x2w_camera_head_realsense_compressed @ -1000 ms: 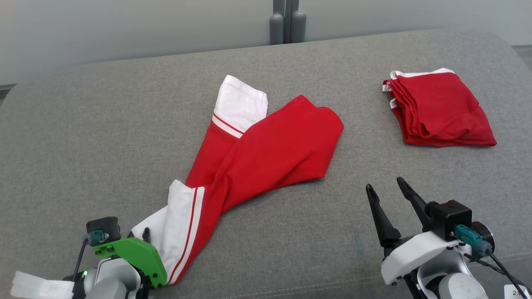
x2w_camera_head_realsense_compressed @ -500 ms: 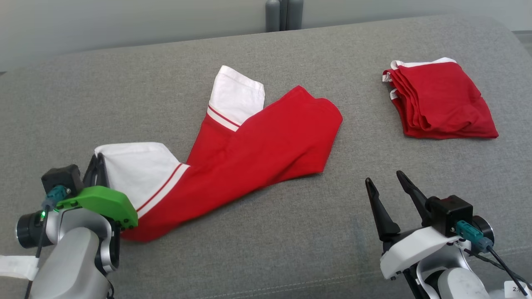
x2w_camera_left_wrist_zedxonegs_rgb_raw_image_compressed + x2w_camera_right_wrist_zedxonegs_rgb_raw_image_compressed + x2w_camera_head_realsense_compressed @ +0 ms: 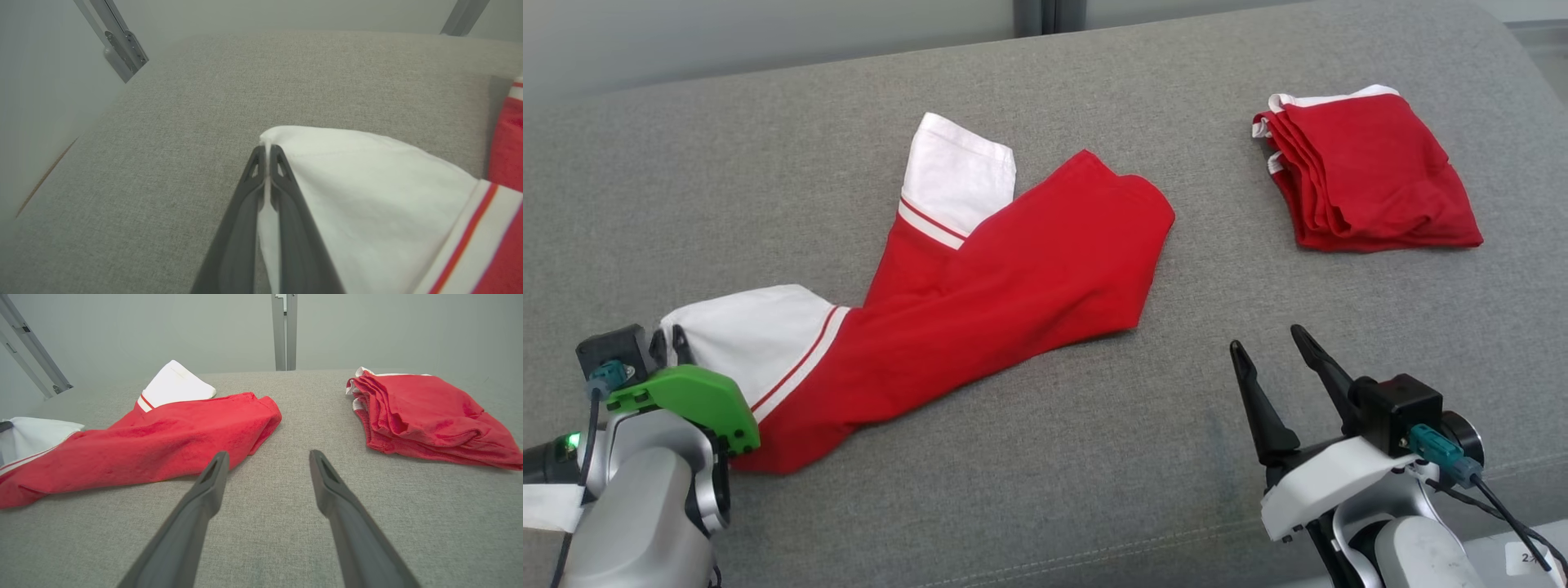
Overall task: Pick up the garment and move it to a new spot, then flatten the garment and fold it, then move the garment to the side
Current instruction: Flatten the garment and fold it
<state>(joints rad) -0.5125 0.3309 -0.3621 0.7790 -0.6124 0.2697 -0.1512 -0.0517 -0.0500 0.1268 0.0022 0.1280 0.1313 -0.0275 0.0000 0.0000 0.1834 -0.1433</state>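
- Garment (image 3: 1013, 278), red with white cuffs, lies loose and creased across the middle of the head view on the grey fabric worktop (image 3: 727, 163). It runs from the lower left up to the centre.
- One white cuff (image 3: 956, 175) points up the frame, just above centre.
- The other cuff (image 3: 743, 343) reaches the lower left. The left jaws are clamped on its edge there, their dark fingers (image 3: 680, 347) showing just above a green cover (image 3: 686, 400).
- At the upper right, well apart from the garment, sits a folded red pile (image 3: 1372, 180) with white edging.
- At the lower right the right jaws stand wide apart with nothing between them. Their fingers (image 3: 1262, 408) point up the frame over bare worktop.
- In the left wrist view, two fingers (image 3: 241, 228) rise from the bottom centre, pressed together on a thin fold of white cloth.
- The held cuff (image 3: 367, 192) fans out to the right of them, with a red stripe and red cloth at the right edge.
- Grey worktop (image 3: 163, 143) takes up the left half, and a metal strut (image 3: 118, 45) stands at the upper left.
- In the right wrist view, the fingers (image 3: 192, 522) splay apart from the bottom edge, empty, over bare worktop (image 3: 265, 416).
- The garment (image 3: 163, 445) spreads over the left half of that frame, with a white cuff at its upper end and another at the far left.
- The folded red pile (image 3: 425, 420) lies at the right, and an upright post (image 3: 284, 330) stands at the top centre.
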